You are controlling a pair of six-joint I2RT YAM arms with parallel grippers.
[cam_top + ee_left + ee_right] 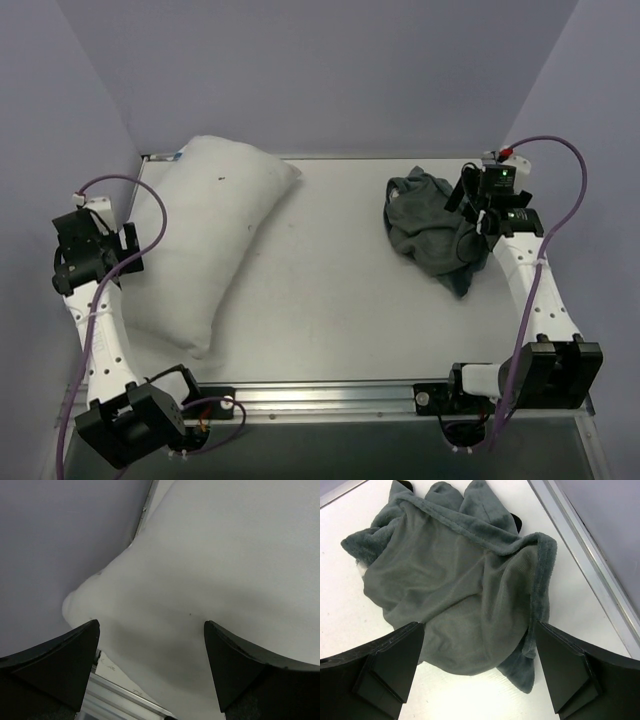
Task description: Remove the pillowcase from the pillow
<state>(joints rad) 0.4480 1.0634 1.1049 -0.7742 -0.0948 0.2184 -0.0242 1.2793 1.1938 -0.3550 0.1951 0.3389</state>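
Observation:
The plain white pillow (210, 235) lies bare along the left side of the table, tilted from far middle to near left; it fills the left wrist view (210, 580). The pillowcase (430, 228) lies in a crumpled heap at the far right, its dark grey face showing; no zebra stripes show. It is also in the right wrist view (460, 590). My left gripper (128, 250) is open and empty at the pillow's left edge (151, 630). My right gripper (468, 205) is open and empty well above the pillowcase (479, 630).
Purple-grey walls enclose the table on the left, back and right. The table's metal rim (580, 545) runs close beside the pillowcase. The aluminium rail (320, 395) borders the near edge between the two arm bases.

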